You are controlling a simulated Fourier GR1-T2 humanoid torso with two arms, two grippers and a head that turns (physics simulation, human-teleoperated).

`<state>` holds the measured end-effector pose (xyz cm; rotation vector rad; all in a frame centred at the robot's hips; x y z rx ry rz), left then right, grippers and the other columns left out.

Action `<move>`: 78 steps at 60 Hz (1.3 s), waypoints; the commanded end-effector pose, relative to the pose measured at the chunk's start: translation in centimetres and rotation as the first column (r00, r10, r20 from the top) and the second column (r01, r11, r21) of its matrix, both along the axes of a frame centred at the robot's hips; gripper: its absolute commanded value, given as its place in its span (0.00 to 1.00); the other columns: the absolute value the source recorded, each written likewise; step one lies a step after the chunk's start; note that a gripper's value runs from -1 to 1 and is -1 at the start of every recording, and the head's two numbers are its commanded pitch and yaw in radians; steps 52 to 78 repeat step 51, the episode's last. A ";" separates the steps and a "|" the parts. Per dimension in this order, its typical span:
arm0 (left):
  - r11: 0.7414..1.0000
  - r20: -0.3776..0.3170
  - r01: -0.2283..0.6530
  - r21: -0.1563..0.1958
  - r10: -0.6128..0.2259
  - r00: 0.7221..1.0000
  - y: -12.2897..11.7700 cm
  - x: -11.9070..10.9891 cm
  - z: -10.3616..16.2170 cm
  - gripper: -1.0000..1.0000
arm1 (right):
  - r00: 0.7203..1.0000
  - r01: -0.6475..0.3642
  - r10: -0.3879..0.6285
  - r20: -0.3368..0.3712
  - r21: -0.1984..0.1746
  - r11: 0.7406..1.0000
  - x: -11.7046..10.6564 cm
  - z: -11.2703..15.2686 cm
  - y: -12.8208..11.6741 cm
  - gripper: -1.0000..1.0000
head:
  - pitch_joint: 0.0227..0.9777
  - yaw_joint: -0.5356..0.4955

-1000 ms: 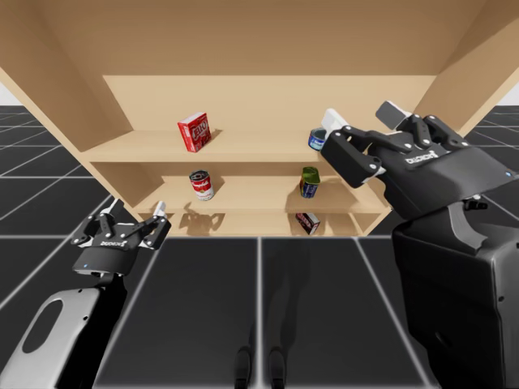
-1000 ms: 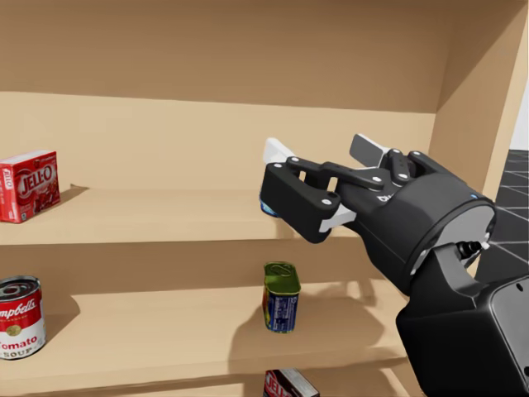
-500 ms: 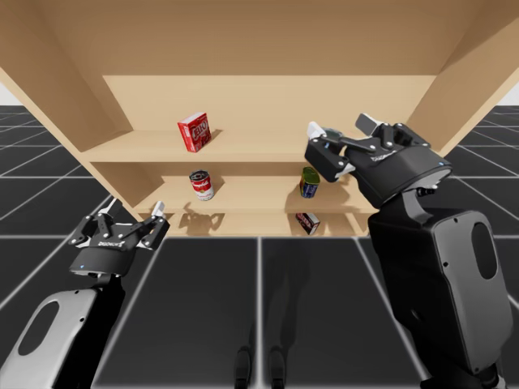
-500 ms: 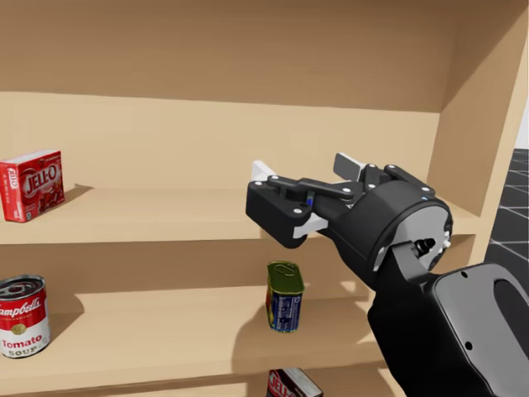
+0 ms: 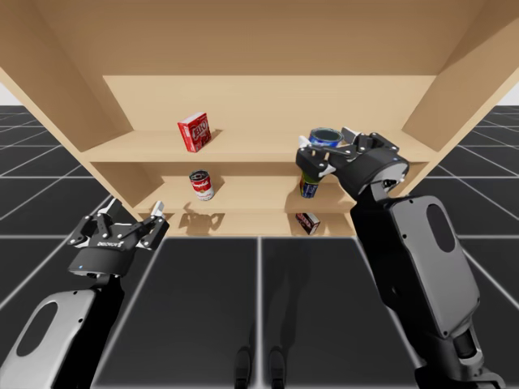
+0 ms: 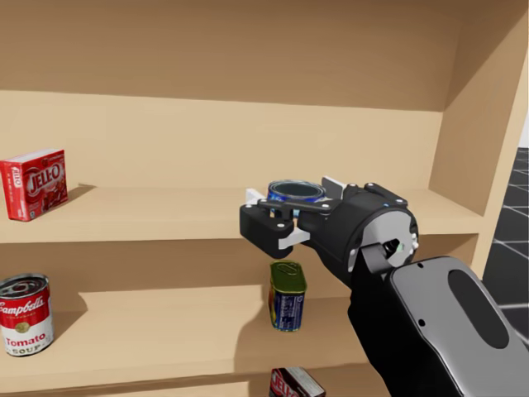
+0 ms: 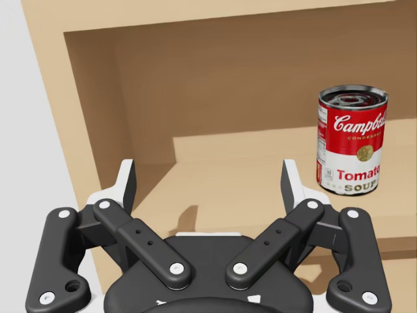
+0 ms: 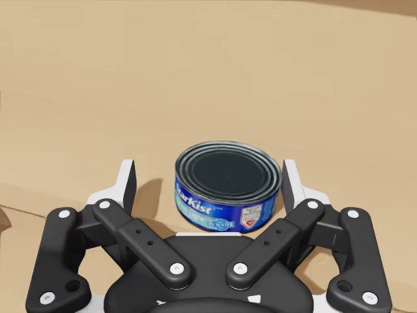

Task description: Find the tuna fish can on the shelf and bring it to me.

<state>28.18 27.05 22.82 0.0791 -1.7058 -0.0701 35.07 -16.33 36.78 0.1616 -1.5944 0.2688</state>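
The search part looks done. The tuna can, a low blue tin, stands upright on the top board of the shelf, toward its right end. The robot's right jaws are level with it.

In the right wrist view the can sits between the two fingers. It is very near one, though contact cannot be made out, and there is a clear gap to the other. So the right jaws are open and hold nothing, and the can rests on the board.

Judged from this, the reach is about complete. The grip, the lift clear of the shelf and the carry back to the asker are all left.

The left jaws hang open, low at the shelf's left end. The soup can is ahead and off to one side on the middle board. The red box and the green can stand apart from the tuna can.
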 end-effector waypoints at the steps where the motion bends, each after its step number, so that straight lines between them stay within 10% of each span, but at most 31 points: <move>1: 1.000 0.002 0.000 -0.002 0.000 1.000 0.1 0.0 0.1 0.00 | 0.982 0.009 -0.022 -0.189 -0.068 0.998 1.0 -1.5 0.1 0.00 | 0.32 0.33; 7: 1.000 0.002 0.000 -0.002 0.000 1.000 0.1 -0.1 0.1 0.00 | 0.983 0.001 -0.015 -0.182 -0.080 0.997 0.9 -1.7 0.0 0.07 | 0.32 0.33; 10: 1.000 0.002 0.001 -0.002 -0.001 1.000 0.0 -0.1 0.1 0.00 | 0.986 0.028 -0.042 -0.159 -0.093 0.995 0.6 -2.0 -0.1 0.88 | 0.32 0.33; 12: 1.000 0.002 0.001 -0.001 -0.001 1.000 0.0 -0.1 0.1 0.00 | 0.986 0.025 -0.039 -0.163 -0.090 0.996 0.6 -2.0 -0.2 1.00 | 0.32 0.33; 51: 1.000 -0.001 0.002 0.002 -0.002 1.000 -0.1 -0.1 0.0 0.00 | 0.996 0.071 -0.065 0.056 -0.098 0.993 -8.0 0.2 -3.6 1.00 | 0.32 0.34; 78: 1.000 -0.001 0.002 0.002 -0.002 1.000 -0.1 -0.1 0.0 0.00 | 0.996 0.071 -0.065 0.056 -0.098 0.993 -8.0 0.2 -3.6 1.00 | 0.32 0.34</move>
